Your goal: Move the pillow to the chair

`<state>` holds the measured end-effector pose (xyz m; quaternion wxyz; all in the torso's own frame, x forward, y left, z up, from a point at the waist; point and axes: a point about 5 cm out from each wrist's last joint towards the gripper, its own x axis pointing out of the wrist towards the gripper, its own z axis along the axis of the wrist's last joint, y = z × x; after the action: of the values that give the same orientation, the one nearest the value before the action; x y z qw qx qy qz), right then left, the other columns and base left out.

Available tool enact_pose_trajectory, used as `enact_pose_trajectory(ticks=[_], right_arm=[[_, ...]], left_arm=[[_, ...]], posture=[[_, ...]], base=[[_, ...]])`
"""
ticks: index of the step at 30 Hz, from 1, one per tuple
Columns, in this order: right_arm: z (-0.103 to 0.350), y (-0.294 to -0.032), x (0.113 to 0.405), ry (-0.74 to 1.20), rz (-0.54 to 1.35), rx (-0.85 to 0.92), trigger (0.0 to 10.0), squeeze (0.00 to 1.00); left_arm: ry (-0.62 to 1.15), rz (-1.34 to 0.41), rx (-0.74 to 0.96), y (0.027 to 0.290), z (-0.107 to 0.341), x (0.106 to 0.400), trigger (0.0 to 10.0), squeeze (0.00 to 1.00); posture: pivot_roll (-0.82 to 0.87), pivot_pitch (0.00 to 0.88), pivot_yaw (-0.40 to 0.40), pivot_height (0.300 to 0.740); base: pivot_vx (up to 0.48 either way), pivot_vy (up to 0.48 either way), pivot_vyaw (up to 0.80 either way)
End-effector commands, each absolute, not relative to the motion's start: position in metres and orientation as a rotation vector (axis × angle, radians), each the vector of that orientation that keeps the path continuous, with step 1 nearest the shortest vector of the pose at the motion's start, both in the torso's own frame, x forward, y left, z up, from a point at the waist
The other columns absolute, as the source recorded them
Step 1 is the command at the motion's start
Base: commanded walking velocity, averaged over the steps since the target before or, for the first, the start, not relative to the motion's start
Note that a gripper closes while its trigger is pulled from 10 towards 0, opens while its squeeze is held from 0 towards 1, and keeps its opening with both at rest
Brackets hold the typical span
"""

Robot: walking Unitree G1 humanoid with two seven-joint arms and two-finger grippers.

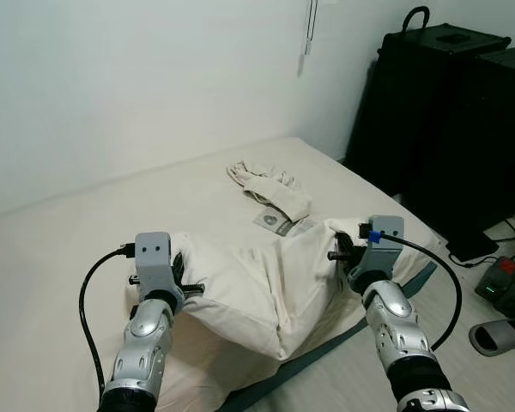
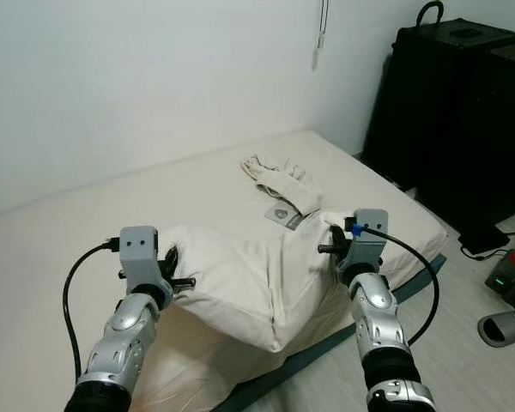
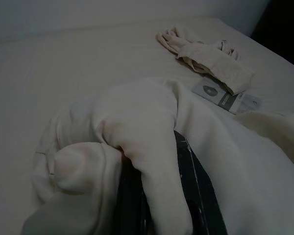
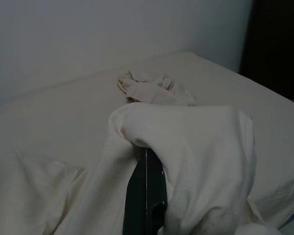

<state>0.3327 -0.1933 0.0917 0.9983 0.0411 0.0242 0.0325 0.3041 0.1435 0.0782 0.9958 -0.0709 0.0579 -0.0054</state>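
Left eye view was taken as the main record: a soft cream-white fabric pillow (image 1: 266,287) was seen hanging between the two grippers above the near edge of a low bed with a cream sheet (image 1: 86,232), its middle sagging toward the mattress. The left gripper (image 1: 182,276) was clamped on one bunched end and the right gripper (image 1: 343,255) on the opposite end; in both wrist views the black fingers (image 3: 196,196) were wrapped in cloth with the jaws drawn narrow on it. A grip at both ends was judged necessary because a limp, bulky pillow would fold and drag if held at one point. No chair was seen, so the carry was judged barely begun, with a turn away from the bed needed next. A crumpled cream cloth (image 1: 270,187) lay farther up the bed, and just beside it a small grey-and-white printed card (image 1: 283,223); its round emblem was noted but the writing was too small to read. Tall black cases (image 1: 446,112) stood against the wall on the robot's right.
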Motion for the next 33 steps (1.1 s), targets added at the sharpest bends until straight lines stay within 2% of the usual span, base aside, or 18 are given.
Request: enact_pose_trajectory(ticks=[1,10,16,33], right_arm=[[0.0997,-0.1896,0.3342,0.004,0.094,0.079,10.0,0.0],[0.0973,-0.1905,0.333,0.014,0.097,0.076,10.0,0.0],[0.0974,-0.1897,0.3332,0.017,0.101,0.076,10.0,0.0],[0.0941,-0.1884,0.3317,0.029,0.11,0.074,10.0,0.0]], left_arm=[[0.076,-0.024,-0.139,0.1408,0.0846,0.306,10.0,0.0],[0.072,-0.028,-0.136,0.1391,0.0843,0.3058,10.0,0.0],[0.075,-0.021,-0.133,0.1401,0.084,0.3059,10.0,0.0],[0.083,-0.014,-0.144,0.1413,0.0837,0.3061,10.0,0.0]], posture=[[0.0,0.045,-0.001,0.74],[0.0,0.045,0.0,0.74],[0.0,0.047,-0.001,0.74],[0.0,0.047,0.001,0.74]], base=[[0.0,0.0,0.0],[0.0,0.0,0.0],[0.0,-0.476,0.0],[0.0,0.0,0.0]])
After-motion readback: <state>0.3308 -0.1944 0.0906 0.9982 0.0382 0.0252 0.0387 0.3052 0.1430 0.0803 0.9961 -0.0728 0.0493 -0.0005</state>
